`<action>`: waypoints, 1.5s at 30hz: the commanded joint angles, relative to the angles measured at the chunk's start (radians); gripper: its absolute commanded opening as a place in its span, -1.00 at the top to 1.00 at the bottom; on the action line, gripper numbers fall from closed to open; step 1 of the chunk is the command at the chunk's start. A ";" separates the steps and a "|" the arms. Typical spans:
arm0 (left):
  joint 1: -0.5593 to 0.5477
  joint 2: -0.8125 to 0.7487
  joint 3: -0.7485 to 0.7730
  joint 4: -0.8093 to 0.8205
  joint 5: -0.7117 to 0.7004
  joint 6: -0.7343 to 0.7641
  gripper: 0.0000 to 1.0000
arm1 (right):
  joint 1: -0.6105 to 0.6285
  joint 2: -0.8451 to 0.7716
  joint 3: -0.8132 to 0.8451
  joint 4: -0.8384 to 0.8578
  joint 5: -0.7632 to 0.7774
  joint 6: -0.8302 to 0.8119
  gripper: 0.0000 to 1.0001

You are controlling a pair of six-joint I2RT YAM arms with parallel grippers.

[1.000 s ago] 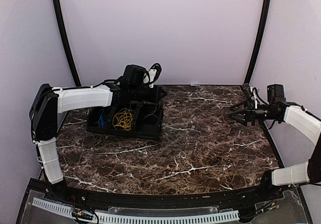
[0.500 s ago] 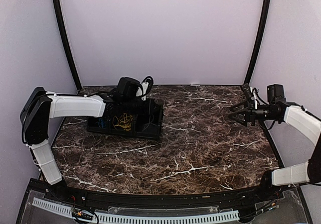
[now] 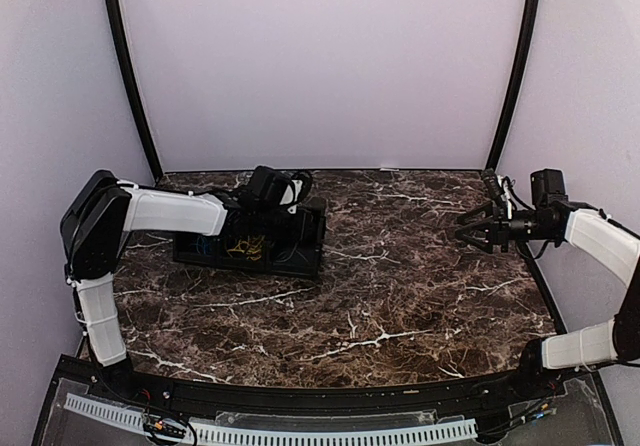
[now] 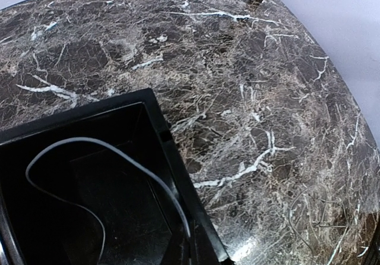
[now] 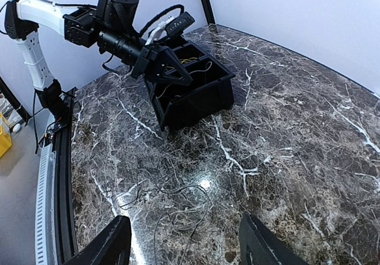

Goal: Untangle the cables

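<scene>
A black three-compartment bin [image 3: 300,256] stands at the back left. The yellow cable [image 3: 245,249] lies in its middle compartment and the blue cable [image 3: 203,246] in its left one. My left gripper [image 3: 268,211] hangs low over the bin; its jaws are shut on a thin wire. The left wrist view shows this thin wire [image 4: 127,161] looping in the right compartment. A thin black cable [image 5: 178,196] lies loose on the marble in the right wrist view. My right gripper [image 3: 468,232] is open and empty at the far right, above the table, its fingertips [image 5: 119,229] framing that cable from a distance.
The marble table [image 3: 400,296] ends at a dark front rail [image 3: 300,401]. Purple walls stand close on three sides, with black poles [image 3: 125,66] in the back corners. The bin also shows in the right wrist view [image 5: 196,98].
My left gripper has dropped lower over the bin and shifted a little to the left, covering more of the yellow cable. My right arm has barely moved.
</scene>
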 commanded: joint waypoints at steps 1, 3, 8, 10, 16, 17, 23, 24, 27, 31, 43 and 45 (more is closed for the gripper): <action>0.018 0.046 0.082 -0.086 -0.037 0.038 1.00 | 0.000 -0.012 0.024 0.008 -0.012 -0.011 -0.28; 0.025 0.068 0.115 -0.120 -0.060 0.051 1.00 | 0.000 -0.011 0.024 0.007 -0.013 -0.011 -0.28; 0.040 0.111 0.157 -0.156 -0.067 0.068 1.00 | 0.000 -0.011 0.024 0.005 -0.009 -0.014 -0.28; 0.041 0.122 0.158 -0.162 -0.068 0.069 1.00 | 0.000 -0.009 0.025 0.004 -0.006 -0.017 -0.28; 0.041 0.135 0.129 -0.158 -0.053 0.062 1.00 | 0.000 0.000 0.025 0.002 -0.005 -0.020 -0.28; 0.041 0.137 0.129 -0.160 -0.045 0.063 1.00 | 0.000 0.002 0.025 0.000 -0.005 -0.021 -0.28; 0.041 0.123 0.162 -0.208 -0.038 0.074 0.73 | 0.002 0.011 0.028 0.000 -0.005 -0.021 -0.28; 0.041 0.118 0.166 -0.214 -0.039 0.075 0.69 | 0.002 0.012 0.028 -0.001 -0.005 -0.021 -0.28; 0.040 0.078 0.174 -0.250 -0.040 0.080 0.58 | 0.003 0.012 0.029 -0.002 -0.004 -0.021 -0.28; 0.037 -0.007 0.168 -0.304 -0.043 0.092 0.37 | 0.006 0.014 0.028 0.000 -0.002 -0.023 -0.28; 0.041 -0.243 0.182 -0.536 -0.137 0.130 -0.05 | 0.022 0.024 0.035 -0.008 0.012 -0.031 -0.28; 0.040 -0.254 0.165 -0.513 -0.122 0.126 -0.03 | 0.027 0.023 0.034 -0.007 0.022 -0.036 -0.28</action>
